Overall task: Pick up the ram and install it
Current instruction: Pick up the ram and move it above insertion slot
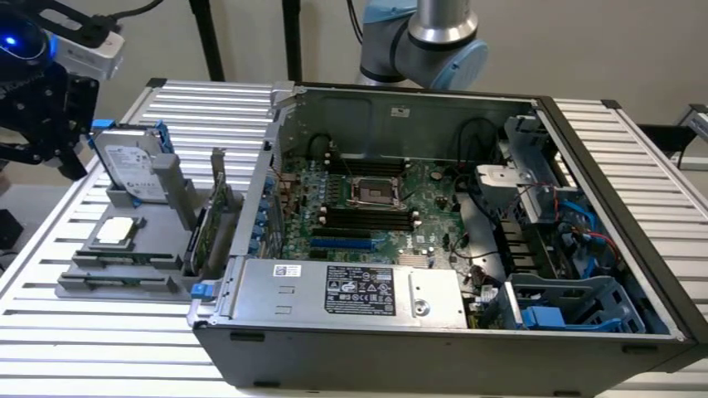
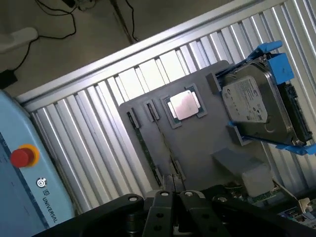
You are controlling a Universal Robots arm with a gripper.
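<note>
The ram (image 2: 146, 150) is a thin green stick standing on edge in a slot of the grey holder (image 2: 197, 143), beside the square processor (image 2: 184, 104). In the exterior view the ram (image 1: 124, 259) lies along the holder's front part, left of the open computer case (image 1: 443, 332). My gripper (image 1: 46, 157) hangs above the table at the exterior view's far left, over the holder and well above it, holding nothing. In the wrist view my gripper (image 2: 174, 197) sits over the stick's near end. The long black slots (image 1: 366, 217) lie on the motherboard inside the case.
A hard drive (image 1: 131, 170) in a blue bracket stands upright on the holder. A taller green expansion card (image 1: 212, 228) stands between holder and case wall. The power supply (image 1: 343, 290) fills the case's front. A blue pendant (image 2: 22, 163) with a red button lies beside the slatted table.
</note>
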